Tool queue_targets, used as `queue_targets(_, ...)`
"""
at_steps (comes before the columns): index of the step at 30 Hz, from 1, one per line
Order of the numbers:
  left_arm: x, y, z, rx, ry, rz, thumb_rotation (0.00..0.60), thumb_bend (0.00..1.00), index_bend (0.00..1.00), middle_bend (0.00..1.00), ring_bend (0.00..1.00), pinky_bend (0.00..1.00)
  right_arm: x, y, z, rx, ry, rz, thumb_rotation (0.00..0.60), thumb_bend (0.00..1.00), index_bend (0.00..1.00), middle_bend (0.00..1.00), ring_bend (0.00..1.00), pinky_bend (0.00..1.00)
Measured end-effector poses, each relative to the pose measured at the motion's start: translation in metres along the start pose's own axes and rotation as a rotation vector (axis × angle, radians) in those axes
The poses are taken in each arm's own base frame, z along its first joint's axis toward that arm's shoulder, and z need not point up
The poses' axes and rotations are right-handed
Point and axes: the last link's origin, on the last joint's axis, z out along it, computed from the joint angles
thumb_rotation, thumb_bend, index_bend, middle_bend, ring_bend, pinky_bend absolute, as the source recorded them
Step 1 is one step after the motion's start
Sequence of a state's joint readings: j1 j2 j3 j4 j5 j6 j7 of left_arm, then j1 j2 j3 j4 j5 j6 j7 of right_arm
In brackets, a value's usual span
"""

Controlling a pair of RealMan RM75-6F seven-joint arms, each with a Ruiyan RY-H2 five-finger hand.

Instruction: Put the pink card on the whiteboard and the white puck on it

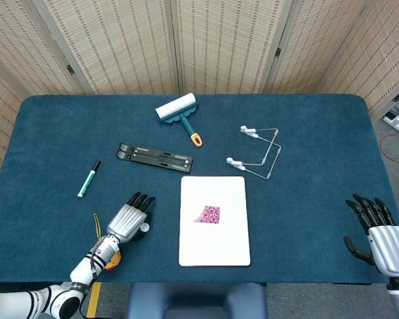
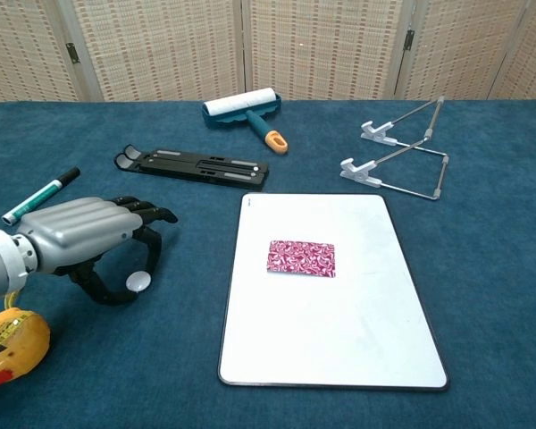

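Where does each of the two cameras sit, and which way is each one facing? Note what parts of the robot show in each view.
Head view: high above the near table edge, looking steeply down at the whole blue table; left robot hand and right robot hand show at the bottom.
Chest view: lower, looking forward across the table toward the screens; only the left robot hand shows, fingers around the white puck.
Shared: whiteboard, pink card, lint roller.

A: Table cover [image 2: 482, 268] looks like matt blue cloth, slightly napped. Whiteboard [image 2: 339, 313] smooth, faintly glossy.

B: Left hand [image 2: 80, 237] has a brushed, silvery metallic shell with black fingers [image 2: 152, 214]. Wire stand [image 2: 402, 152] looks like bare metal; the folding screen [image 2: 322, 45] like woven fibre.
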State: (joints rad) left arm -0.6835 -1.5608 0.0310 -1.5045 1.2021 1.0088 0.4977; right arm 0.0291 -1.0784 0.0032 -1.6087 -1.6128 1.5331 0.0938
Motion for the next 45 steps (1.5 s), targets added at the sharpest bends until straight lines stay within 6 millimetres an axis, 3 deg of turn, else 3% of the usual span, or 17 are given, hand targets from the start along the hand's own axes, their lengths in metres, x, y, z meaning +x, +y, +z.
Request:
queue_targets(17, 0.019, 0.003, 0.006, -0.020, 0.046, -0.014, 0.600, 0.35, 0.52, 0.11, 0.07, 0.00, 0.001, 0.000, -0.002, -0.002, 0.003, -0.005, 0.600, 0.37, 0.12, 0.10, 0.09, 0.00)
queue_targets(27, 0.053, 0.033, 0.031, -0.089, 0.087, -0.010, 0.600, 0.35, 0.52, 0.11, 0.07, 0.00, 0.002, 0.003, -0.003, -0.015, 0.005, -0.003, 0.600, 0.37, 0.12, 0.10, 0.09, 0.00)
queue_targets(45, 0.087, 0.106, 0.079, -0.163, 0.034, -0.022, 0.600, 0.35, 0.52, 0.12, 0.08, 0.00, 0.004, 0.010, -0.001, -0.036, 0.002, -0.006, 0.600, 0.37, 0.12, 0.10, 0.09, 0.00)
